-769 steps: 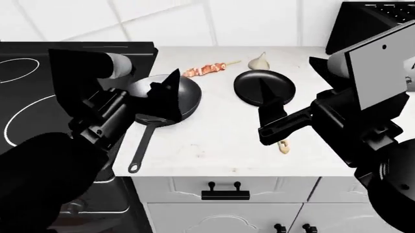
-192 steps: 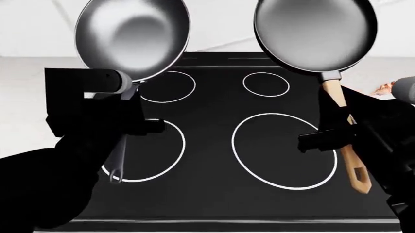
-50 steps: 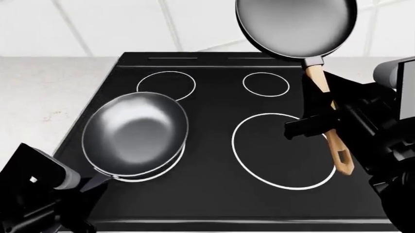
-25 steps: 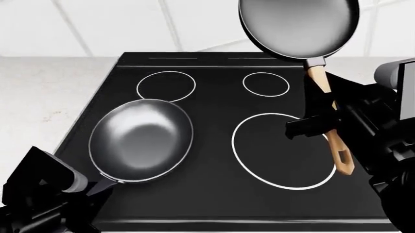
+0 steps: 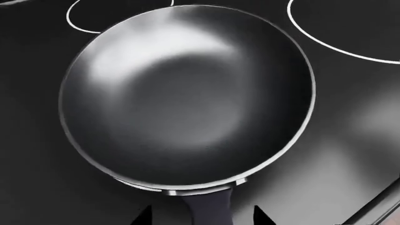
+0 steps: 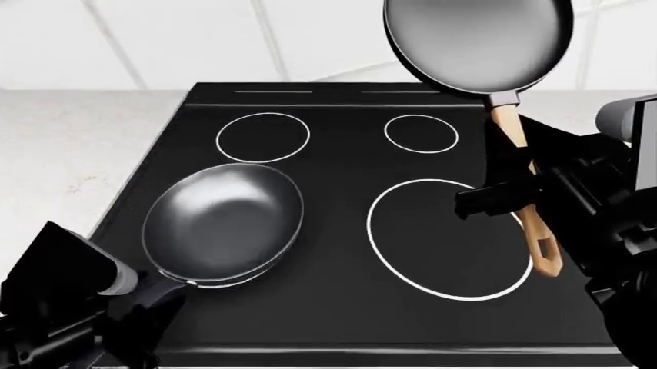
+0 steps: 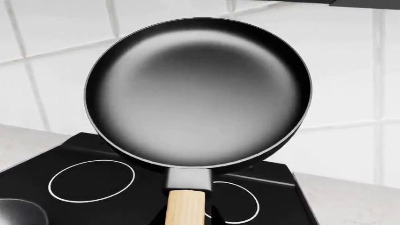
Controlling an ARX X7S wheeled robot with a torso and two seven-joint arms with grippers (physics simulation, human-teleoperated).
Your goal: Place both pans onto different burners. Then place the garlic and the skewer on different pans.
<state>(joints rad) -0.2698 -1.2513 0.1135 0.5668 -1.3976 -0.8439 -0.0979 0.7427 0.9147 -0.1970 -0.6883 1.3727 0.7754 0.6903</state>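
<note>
The deeper pan (image 6: 224, 224) sits low over the near-left burner (image 6: 269, 263), covering nearly all of its white ring; only a sliver of the circle peeks out at the pan's near edge. The left gripper (image 6: 154, 296) is at the thin black handle, but in both views the fingers are lost in black against black, so I cannot tell whether they clamp it or have let go. If the pan rests slightly off the ring and the arm draws away carelessly, a finger catching the handle could drag or spin it off the burner.

The right gripper (image 6: 505, 201) is closed around the light wooden handle, holding the shallower pan (image 6: 478, 42) high and tipped up against the tiled wall, well above the stovetop (image 6: 339, 315). The near-right burner (image 6: 450, 238) lies bare beneath it. The real hazard is here: the pan hangs far out from the grip on a long handle, so it may swing or twist in the jaws on the way down, land on its rim, or settle across the smaller far-right circle (image 6: 421, 133) instead of the large one. Coming down too far left could also knock the deeper pan.

Neither the garlic nor the skewer is in view.
</note>
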